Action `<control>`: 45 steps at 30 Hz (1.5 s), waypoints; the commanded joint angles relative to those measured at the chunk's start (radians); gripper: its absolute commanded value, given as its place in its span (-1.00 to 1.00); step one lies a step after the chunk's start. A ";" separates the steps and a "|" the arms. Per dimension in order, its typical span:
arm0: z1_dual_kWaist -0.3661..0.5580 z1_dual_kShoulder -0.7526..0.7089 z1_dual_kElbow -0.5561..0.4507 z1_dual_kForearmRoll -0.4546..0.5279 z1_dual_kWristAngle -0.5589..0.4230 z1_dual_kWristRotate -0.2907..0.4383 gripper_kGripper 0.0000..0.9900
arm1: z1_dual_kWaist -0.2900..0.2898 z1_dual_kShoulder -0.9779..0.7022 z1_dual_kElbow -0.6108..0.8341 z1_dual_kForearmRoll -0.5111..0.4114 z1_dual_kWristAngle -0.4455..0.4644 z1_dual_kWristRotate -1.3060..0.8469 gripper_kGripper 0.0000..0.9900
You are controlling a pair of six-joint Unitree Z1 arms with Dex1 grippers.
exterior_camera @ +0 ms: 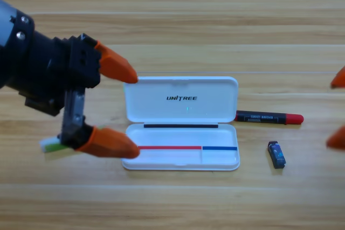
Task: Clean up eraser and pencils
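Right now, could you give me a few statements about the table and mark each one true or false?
1. The white case lies open. True.
2. The black pencil is inside the case. False: it lies on the table, just right of the case.
3. The eraser lies on the wood, right of the case and nearer the camera than the black pencil. True.
4. The left gripper is shut on the eraser. False: its jaws are open, left of the case, above the green pencil.
5. The right gripper is at the picture's right edge. True.
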 commanded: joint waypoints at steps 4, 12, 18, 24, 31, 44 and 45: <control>0.117 0.117 -0.231 0.269 0.247 0.156 0.98 | -0.009 0.184 -0.007 0.019 -0.280 0.141 0.97; 0.408 0.338 -0.426 0.516 0.263 0.342 0.98 | -0.035 0.462 -0.081 0.050 -0.290 0.345 0.98; 0.453 0.427 -0.420 0.559 0.259 0.359 0.97 | -0.069 0.599 -0.091 0.030 -0.319 0.474 1.00; 0.454 0.457 -0.380 0.559 0.211 0.356 0.97 | -0.094 0.684 -0.110 -0.044 -0.316 0.555 0.95; 0.456 0.470 -0.337 0.551 0.190 0.352 0.97 | -0.097 0.755 -0.142 -0.065 -0.312 0.621 0.76; 0.465 0.474 -0.273 0.513 0.155 0.349 0.97 | -0.097 0.818 -0.136 -0.068 -0.307 0.675 0.64; 0.463 0.476 -0.270 0.511 0.150 0.349 0.97 | -0.097 0.819 -0.133 -0.068 -0.307 0.680 0.64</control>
